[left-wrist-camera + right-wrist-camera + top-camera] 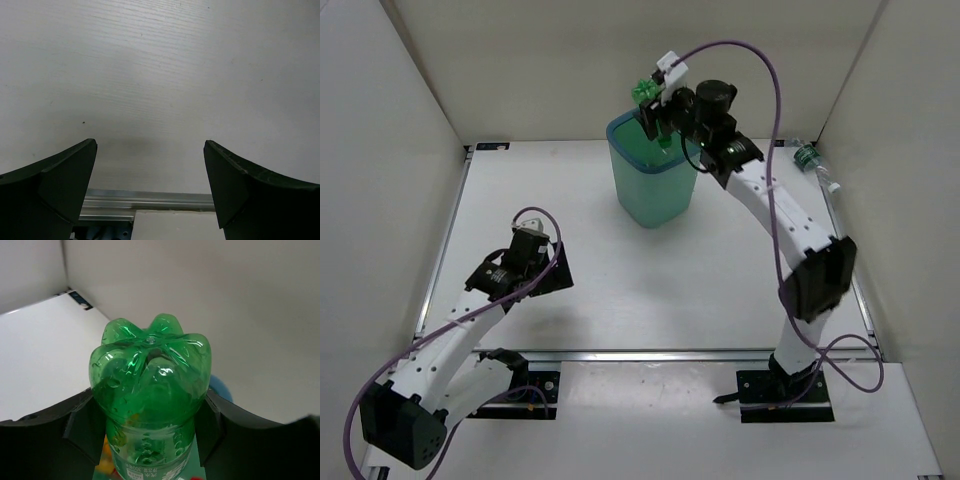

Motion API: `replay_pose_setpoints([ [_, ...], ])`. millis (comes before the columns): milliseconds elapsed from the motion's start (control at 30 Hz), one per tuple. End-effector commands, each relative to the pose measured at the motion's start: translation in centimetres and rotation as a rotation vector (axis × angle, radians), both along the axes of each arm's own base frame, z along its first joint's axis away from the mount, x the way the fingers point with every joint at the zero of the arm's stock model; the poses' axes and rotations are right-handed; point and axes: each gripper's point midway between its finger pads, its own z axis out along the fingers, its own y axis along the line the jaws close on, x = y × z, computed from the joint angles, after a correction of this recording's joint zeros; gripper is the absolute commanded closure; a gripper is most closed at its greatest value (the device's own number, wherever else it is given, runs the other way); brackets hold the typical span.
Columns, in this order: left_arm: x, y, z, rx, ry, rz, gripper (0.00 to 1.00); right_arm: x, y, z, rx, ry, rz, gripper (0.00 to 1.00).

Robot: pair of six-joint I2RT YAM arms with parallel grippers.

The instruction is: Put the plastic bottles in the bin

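Observation:
The teal bin (650, 190) stands at the back middle of the table. My right gripper (655, 118) is shut on an all-green bottle (647, 100) and holds it upside down over the bin's back rim, its base up. In the right wrist view the green bottle (150, 380) fills the space between my fingers (82, 432), with the bin's inside and coloured things below. A clear bottle with a green label (812, 162) lies at the back right by the wall. My left gripper (542, 262) is open and empty over bare table (160, 75).
White walls close in the table on the left, back and right. An aluminium rail (650, 353) runs along the table's near edge, also seen in the left wrist view (145, 202). The arm bases sit below it.

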Motion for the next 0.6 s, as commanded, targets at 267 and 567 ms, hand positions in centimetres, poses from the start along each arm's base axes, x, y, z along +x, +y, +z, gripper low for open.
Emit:
replay_pose_setpoints([
  [267, 1.0, 0.2, 0.4, -0.095, -0.061, 0.106, 0.02, 6.8, -1.4, -0.2, 0.096, -0.024, 0.067, 0.13],
  [567, 2.1, 0.1, -0.2, -0.057, -0.048, 0.108, 0.01, 8.7, -12.6, 1.9, 0.116, 0.023, -0.164, 0.01],
])
